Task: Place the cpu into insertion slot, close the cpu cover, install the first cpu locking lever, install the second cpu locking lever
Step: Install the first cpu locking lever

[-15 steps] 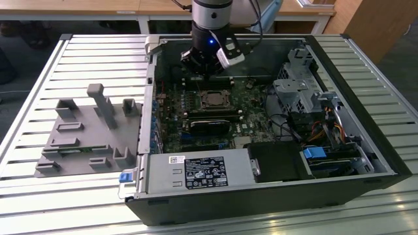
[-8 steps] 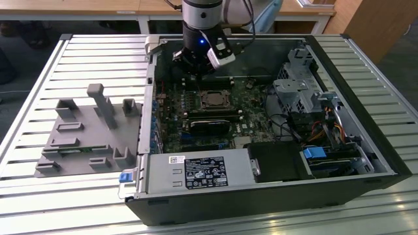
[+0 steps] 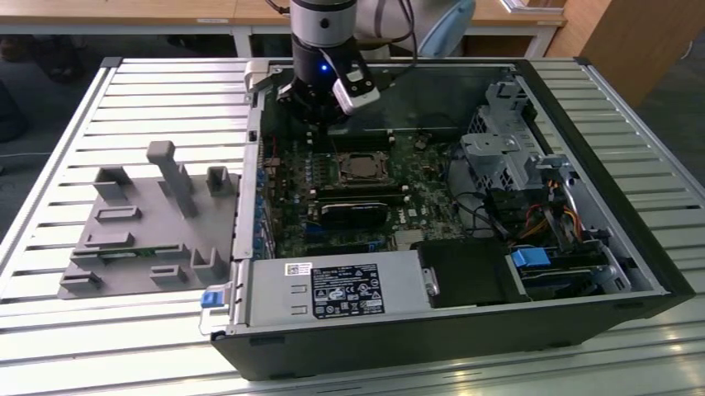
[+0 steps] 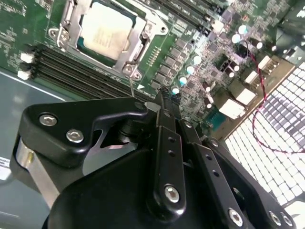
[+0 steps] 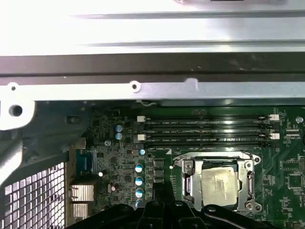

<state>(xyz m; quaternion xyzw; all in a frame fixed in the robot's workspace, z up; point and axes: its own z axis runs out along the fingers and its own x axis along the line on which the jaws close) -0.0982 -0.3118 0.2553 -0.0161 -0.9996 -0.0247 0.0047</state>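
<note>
pale silver-gold cpu point(image 4: 106, 31), silver cpu cover point(image 4: 136, 43), green circuit board point(image 5: 291, 167), black claw point(image 4: 164, 98), pale grey striped table point(image 3: 165, 82).

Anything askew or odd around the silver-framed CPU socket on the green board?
Nothing stands out. The small pale silver-gold square cpu lies flat and square in the window of the thin silver metal cpu cover, which sits level on the green circuit board.

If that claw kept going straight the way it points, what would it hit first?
The gripper would probably meet the green circuit board just beside the cpu cover, not the cpu; depth is unclear.
</note>
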